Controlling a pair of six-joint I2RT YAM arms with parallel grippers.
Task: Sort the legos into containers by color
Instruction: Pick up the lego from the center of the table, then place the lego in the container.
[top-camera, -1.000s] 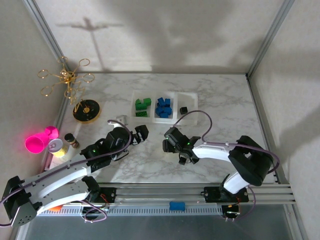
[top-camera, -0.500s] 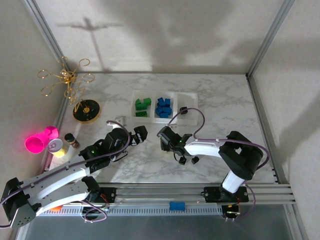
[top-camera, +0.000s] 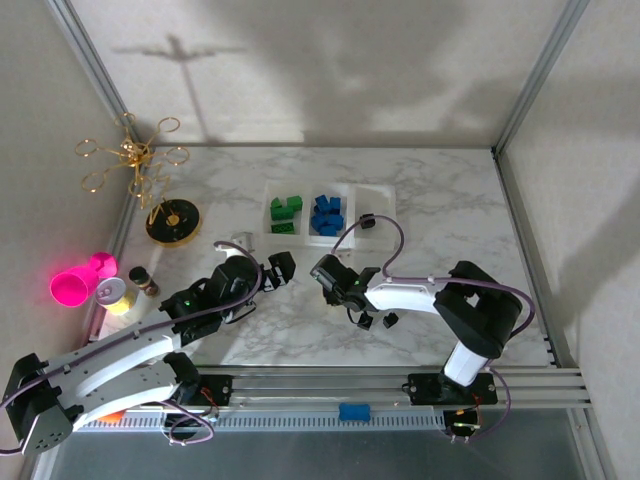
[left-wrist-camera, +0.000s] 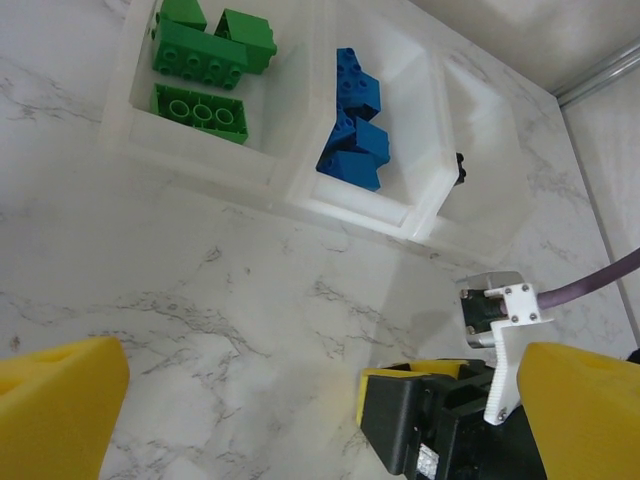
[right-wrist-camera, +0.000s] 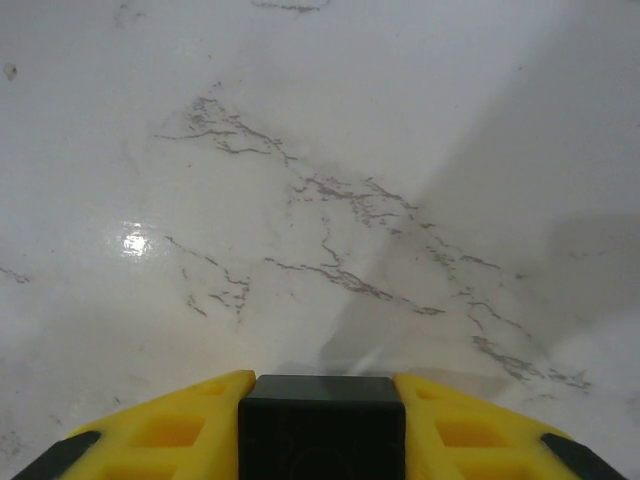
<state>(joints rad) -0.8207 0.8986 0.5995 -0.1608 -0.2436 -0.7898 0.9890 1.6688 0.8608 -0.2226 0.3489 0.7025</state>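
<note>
Three joined white containers stand at mid-table. Green legos lie in the left one, blue legos in the middle one, and one black lego in the right one. The left wrist view shows the same green, blue and black bricks. My right gripper hangs low over the marble in front of the containers. Its yellow fingers are shut on a black lego. My left gripper is open just to the left, nothing between its pads.
A pink cup, a small jar, a black-and-gold dish and a gold wire stand line the left side. A blue block sits on the front rail. The right gripper's black body lies close to my left fingers.
The right arm has shifted slightly left, low over the table, and its jaws have closed onto the black lego. The left arm has stayed still and open.
</note>
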